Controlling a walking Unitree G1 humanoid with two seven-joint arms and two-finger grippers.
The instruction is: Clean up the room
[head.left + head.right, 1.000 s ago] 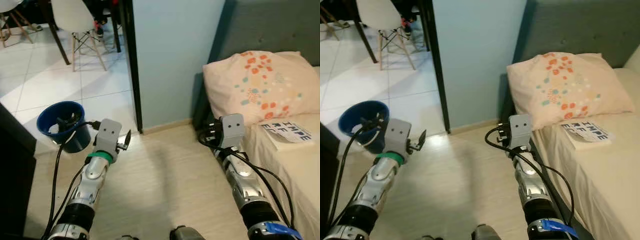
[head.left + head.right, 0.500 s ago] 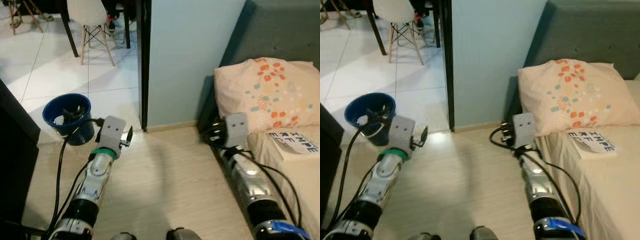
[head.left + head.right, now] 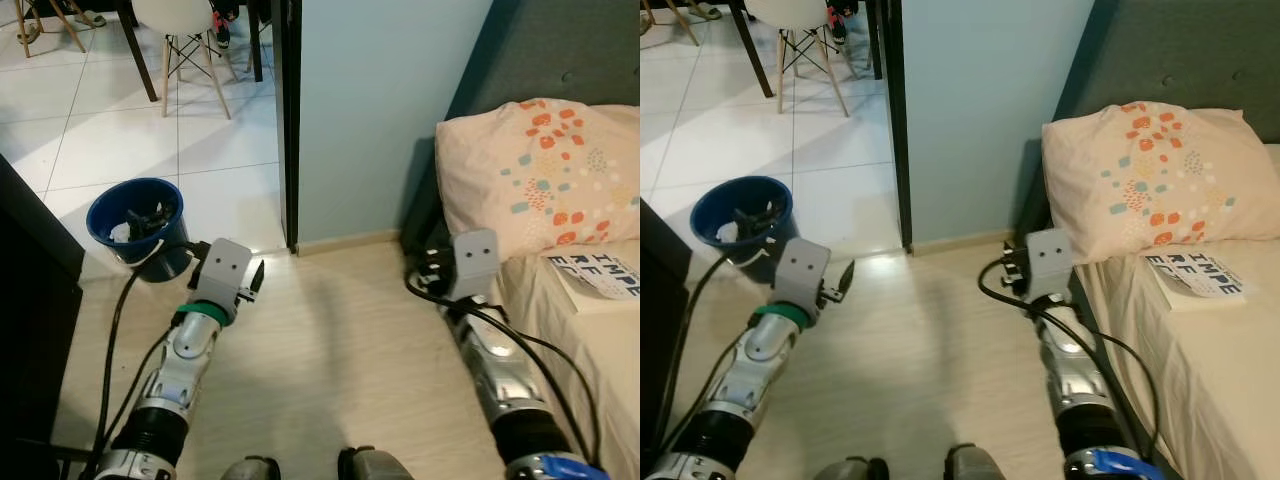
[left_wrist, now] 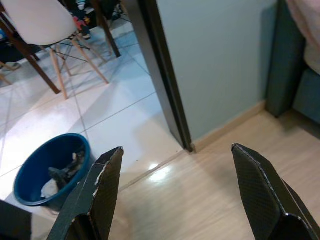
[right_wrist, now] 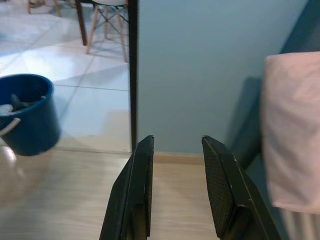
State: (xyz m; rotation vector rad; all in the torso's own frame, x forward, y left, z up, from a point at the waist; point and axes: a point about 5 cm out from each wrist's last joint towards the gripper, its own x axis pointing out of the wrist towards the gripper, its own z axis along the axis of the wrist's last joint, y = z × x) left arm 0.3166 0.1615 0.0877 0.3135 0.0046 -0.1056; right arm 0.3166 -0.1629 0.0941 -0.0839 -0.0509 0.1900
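Robot at the bedroom doorway, both grippers empty

Pale wood flooring [image 3: 330, 370] runs from the bed [image 3: 1230, 380] to a doorway with white tiles beyond. On those tiles, just past the threshold, stands a blue bucket [image 3: 137, 225] with scraps inside. Left gripper [image 4: 175, 195] hangs low near it, fingers spread wide, holding nothing. Right gripper [image 5: 175, 187] hovers beside the bed, fingers a narrow gap apart, also empty. A spotted pillow [image 3: 535, 170] and a book [image 3: 1195, 277] lie on the bed

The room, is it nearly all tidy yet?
Partly, maybe. The blue bucket already holds some scraps. Nothing is in hand: the left end effector is open and holds nothing, and the right end effector grips nothing. A book lies on the bed by the pillow.
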